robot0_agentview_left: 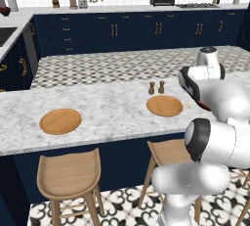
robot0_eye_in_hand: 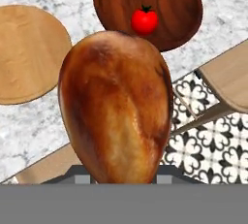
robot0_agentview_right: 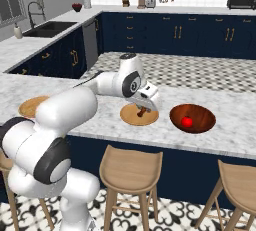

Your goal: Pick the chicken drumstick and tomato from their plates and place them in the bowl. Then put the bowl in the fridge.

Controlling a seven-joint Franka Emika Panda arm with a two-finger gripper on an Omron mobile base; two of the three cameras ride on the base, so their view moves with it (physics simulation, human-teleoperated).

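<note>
My gripper [robot0_agentview_right: 145, 106] is shut on the chicken drumstick [robot0_agentview_right: 142, 110], holding it in the air between the nearer wooden plate [robot0_agentview_right: 148, 121] and the bowl. In the hand view the brown drumstick [robot0_eye_in_hand: 116, 106] looms large, fat end forward, and my fingertips show on either side of its narrow end. To the right of that plate stands the reddish-brown bowl [robot0_agentview_right: 202, 115] with the red tomato [robot0_agentview_right: 187, 122] lying inside it. From the hand, the tomato [robot0_eye_in_hand: 144, 21] sits in the bowl [robot0_eye_in_hand: 169, 5] ahead, with the plate [robot0_eye_in_hand: 29, 53] to the left. The second plate [robot0_agentview_left: 60, 121] lies bare far left on the counter. The fridge is out of view.
Salt and pepper shakers [robot0_agentview_left: 156, 88] stand just behind the nearer plate [robot0_agentview_left: 165, 106]. Wooden stools [robot0_agentview_right: 131, 169] line the marble counter's front edge [robot0_agentview_right: 165, 142]. Navy cabinets and a sink [robot0_agentview_right: 47, 27] run along the back and left walls.
</note>
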